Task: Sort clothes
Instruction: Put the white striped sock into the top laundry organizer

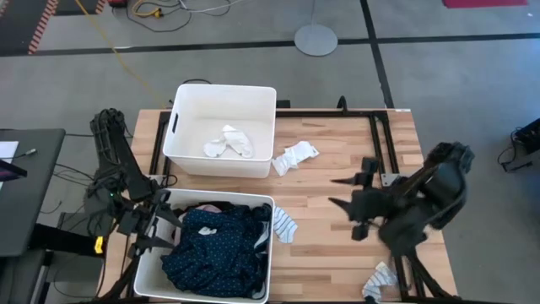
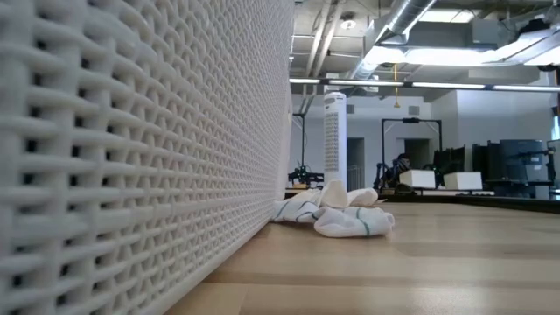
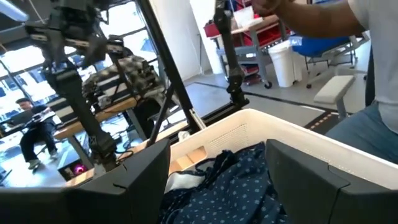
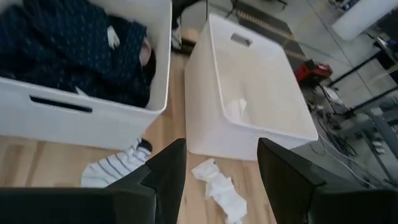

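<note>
A navy dotted garment (image 1: pixel 218 245) with a bit of pale pink fills the near white bin (image 1: pixel 268 253). White socks (image 1: pixel 228 143) lie in the far white bin (image 1: pixel 190 93). A white sock (image 1: pixel 295 156) lies on the table beside the far bin. A striped sock (image 1: pixel 284 225) lies against the near bin's right wall. Another striped sock (image 1: pixel 380 280) lies at the table's near right edge. My left gripper (image 1: pixel 164 224) is open and empty at the near bin's left rim, over the navy garment (image 3: pixel 242 186). My right gripper (image 1: pixel 339 192) is open and empty above the table's right part, pointing at the bins.
The low view shows a bin's woven wall (image 2: pixel 131 157) close up and socks (image 2: pixel 341 214) on the wood beside it. A person (image 3: pixel 348 25) stands beyond the near bin in the left wrist view. Bare wood (image 1: pixel 337 245) lies between the bins and my right arm.
</note>
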Tool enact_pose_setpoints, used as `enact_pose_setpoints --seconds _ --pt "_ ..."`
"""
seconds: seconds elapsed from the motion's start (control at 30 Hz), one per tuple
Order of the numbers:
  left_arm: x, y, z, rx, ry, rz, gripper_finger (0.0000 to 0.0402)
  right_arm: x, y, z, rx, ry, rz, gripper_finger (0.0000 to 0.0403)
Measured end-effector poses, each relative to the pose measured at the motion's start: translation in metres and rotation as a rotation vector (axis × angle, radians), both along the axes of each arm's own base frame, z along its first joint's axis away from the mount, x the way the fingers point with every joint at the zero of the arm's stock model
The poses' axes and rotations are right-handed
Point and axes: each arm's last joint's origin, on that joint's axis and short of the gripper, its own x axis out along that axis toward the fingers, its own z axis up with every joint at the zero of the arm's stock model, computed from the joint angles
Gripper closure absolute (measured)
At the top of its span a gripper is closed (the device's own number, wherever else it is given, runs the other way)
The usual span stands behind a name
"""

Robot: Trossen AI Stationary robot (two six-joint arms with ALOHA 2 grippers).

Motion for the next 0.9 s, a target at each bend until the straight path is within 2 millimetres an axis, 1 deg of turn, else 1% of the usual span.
enact_pose_setpoints --seconds 0.27,0.43,0.57,0.67,0.8,0.9 --pt "0.0 0.0 0.0 0.014 -0.009 -0.006 0.0143 -0.026 -0.03 0.034 0.052 -0.134 0.054 0.0191" --pt "0.0 0.0 0.0 0.001 -0.003 -0.006 0.0143 -0.037 -0.049 0.049 0.101 -0.172 0.112 0.0191" --pt "0.0 0.0 0.0 -0.027 0.009 -0.007 0.0143 -0.041 -0.06 0.059 0.221 -0.184 0.226 0.0191" --pt "0.0 0.0 0.0 -0.042 0.016 -0.008 0.0143 -0.041 -0.064 0.066 0.283 -0.199 0.361 0.0191" --pt "0.0 0.0 0.0 -0.062 0.024 -0.008 0.0143 -0.037 -0.065 0.067 0.273 -0.177 0.501 0.0191" --pt "0.0 0.0 0.0 -0.078 0.031 -0.008 0.0143 -0.04 -0.072 0.066 0.246 -0.148 0.513 0.0191"
